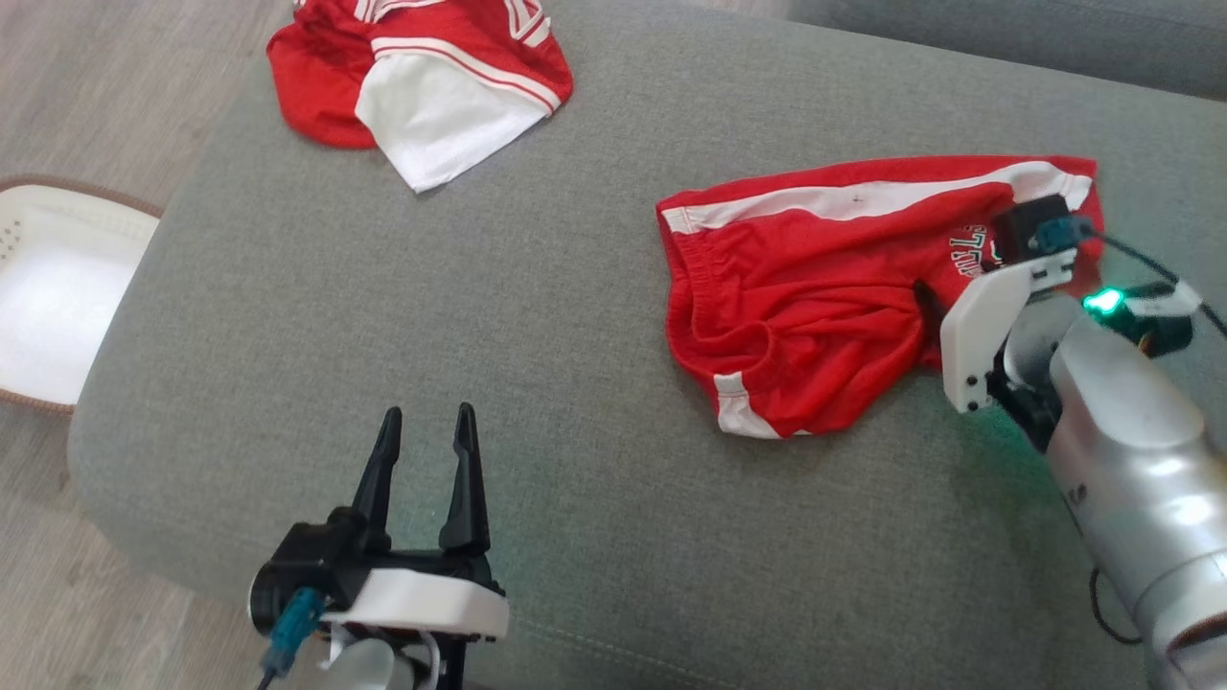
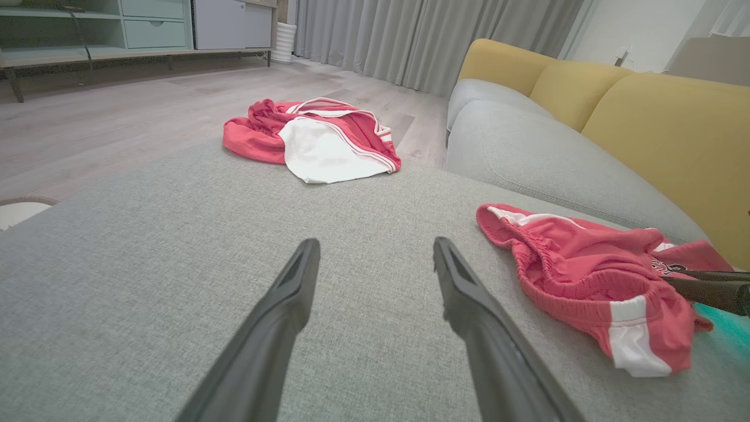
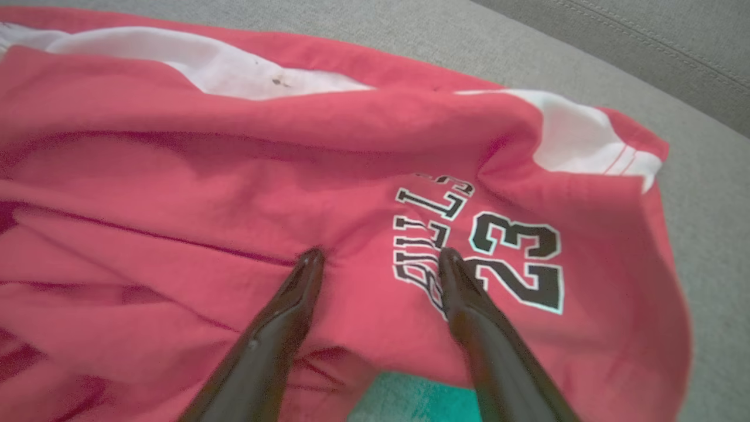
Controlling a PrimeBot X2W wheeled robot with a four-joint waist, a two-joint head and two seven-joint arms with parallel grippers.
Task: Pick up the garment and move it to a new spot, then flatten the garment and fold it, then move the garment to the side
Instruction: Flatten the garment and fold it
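The garment is a pair of red shorts with white side stripes, lying crumpled on the right half of the grey sofa cushion. In the right wrist view, my right gripper is open, both fingertips resting on the red cloth beside the black "BULLS 23" print. In the head view one dark finger of it pokes onto the shorts' right part. My left gripper is open and empty above the bare cushion at the front left, well apart from the shorts.
A second red and white garment lies bunched at the cushion's far left edge. A white basket stands on the wooden floor to the left. Another grey seat and a yellow backrest lie beyond the shorts.
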